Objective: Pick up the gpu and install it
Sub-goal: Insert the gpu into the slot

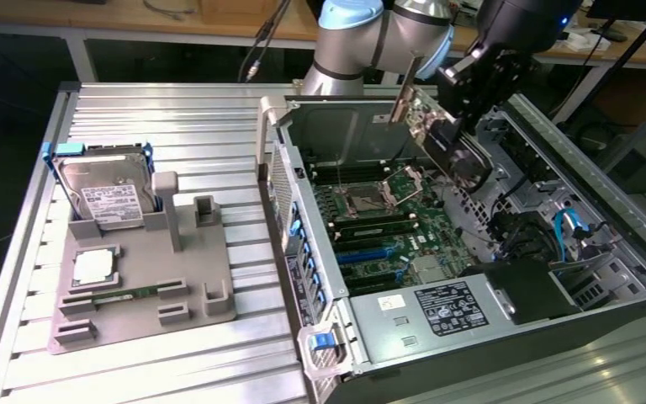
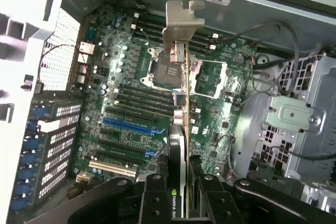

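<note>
The gpu [image 1: 444, 145] hangs tilted over the open computer case [image 1: 592, 210], above the green motherboard [image 1: 373, 227]. Its silver end bracket [image 1: 405, 97] points to the case's back wall. My gripper [image 1: 466, 105] is shut on the card's upper edge. In the wrist view the gpu [image 2: 186, 103] is seen edge-on, with the bracket [image 2: 184, 19] at the far end and the black cooler [image 2: 176, 150] near my black fingers [image 2: 152, 198]. Below it lie the motherboard [image 2: 131, 87], the processor socket [image 2: 165, 69] and a blue slot [image 2: 128, 124].
On the exterior view's left, a grey holder [image 1: 144, 286] on the slatted table carries a silver hard drive [image 1: 104, 192], a processor [image 1: 95, 268] and a memory stick [image 1: 132, 295]. Inside the case are drive cages [image 2: 299, 124], cables [image 1: 570, 231] and a silver-grey power supply [image 1: 525, 290].
</note>
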{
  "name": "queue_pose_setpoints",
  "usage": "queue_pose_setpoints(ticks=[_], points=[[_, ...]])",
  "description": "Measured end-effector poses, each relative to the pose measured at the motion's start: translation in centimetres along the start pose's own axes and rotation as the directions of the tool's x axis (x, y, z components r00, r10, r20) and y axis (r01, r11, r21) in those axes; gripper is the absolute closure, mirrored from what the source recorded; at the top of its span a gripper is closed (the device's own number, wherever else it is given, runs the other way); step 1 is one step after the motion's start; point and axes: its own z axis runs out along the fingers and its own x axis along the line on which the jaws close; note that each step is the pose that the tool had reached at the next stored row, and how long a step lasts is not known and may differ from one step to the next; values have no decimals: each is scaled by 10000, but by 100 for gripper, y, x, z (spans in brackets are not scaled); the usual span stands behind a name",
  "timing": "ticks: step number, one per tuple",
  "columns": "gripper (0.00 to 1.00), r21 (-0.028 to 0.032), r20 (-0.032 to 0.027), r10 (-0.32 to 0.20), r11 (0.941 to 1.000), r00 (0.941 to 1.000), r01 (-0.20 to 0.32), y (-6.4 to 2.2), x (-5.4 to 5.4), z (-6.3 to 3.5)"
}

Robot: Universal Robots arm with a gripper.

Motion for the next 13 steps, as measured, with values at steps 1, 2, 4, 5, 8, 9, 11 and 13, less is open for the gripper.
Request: queue_pose_setpoints(ticks=[1, 2, 4, 5, 8, 9, 11, 13], points=[[73, -5, -6, -241, 9997, 9997, 241, -1, -2, 1], [73, -11, -10, -440, 9990, 9990, 440, -1, -4, 3], [73, -20, -18, -800, 9968, 9968, 799, -1, -5, 7], [73, -26, -22, -1008, 9949, 9949, 1008, -2, -5, 9], [73, -41, -33, -1558, 9878, 9878, 1557, -2, -5, 14], [73, -47, -36, -1750, 9846, 9846, 1750, -2, -5, 16], [73, -57, -43, -2103, 9776, 9776, 2102, -2, -5, 19], [73, -67, -49, -2453, 9694, 9694, 2453, -2, -5, 22]])
